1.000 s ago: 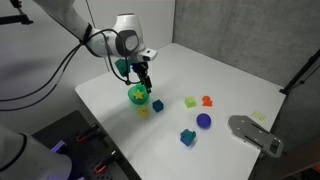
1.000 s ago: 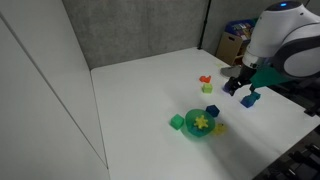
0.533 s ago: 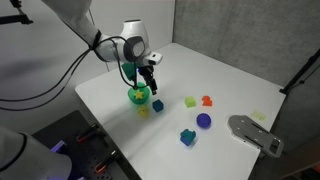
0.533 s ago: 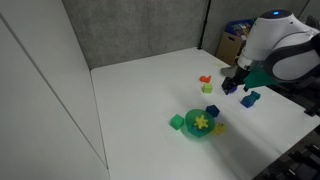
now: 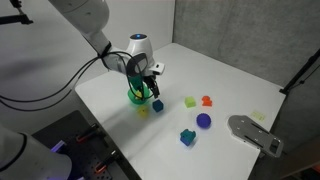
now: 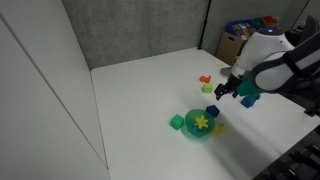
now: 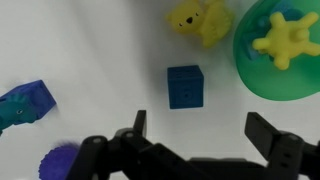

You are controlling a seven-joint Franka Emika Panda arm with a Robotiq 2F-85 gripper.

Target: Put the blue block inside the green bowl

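The small dark blue block (image 7: 185, 86) lies on the white table, just ahead of my fingertips in the wrist view. It also shows in both exterior views (image 5: 157, 105) (image 6: 212, 111). The green bowl (image 7: 300, 70) is close beside it, at the right of the wrist view, with a yellow star-shaped toy (image 7: 283, 35) inside. The bowl also shows in both exterior views (image 5: 135, 97) (image 6: 196, 131). My gripper (image 7: 200, 130) is open and empty, hovering above the table near the block (image 5: 149, 90) (image 6: 228, 92).
A yellow piece (image 7: 200, 22) lies next to the bowl. A teal-blue block (image 7: 25, 105) and a purple ball (image 7: 60, 160) lie at the left of the wrist view. A pale yellow-green block (image 5: 190, 102), an orange piece (image 5: 207, 100) and a green block (image 6: 177, 122) are on the table. The table edge is near the bowl.
My gripper has moved down and across, toward the blue block. The objects have not moved.
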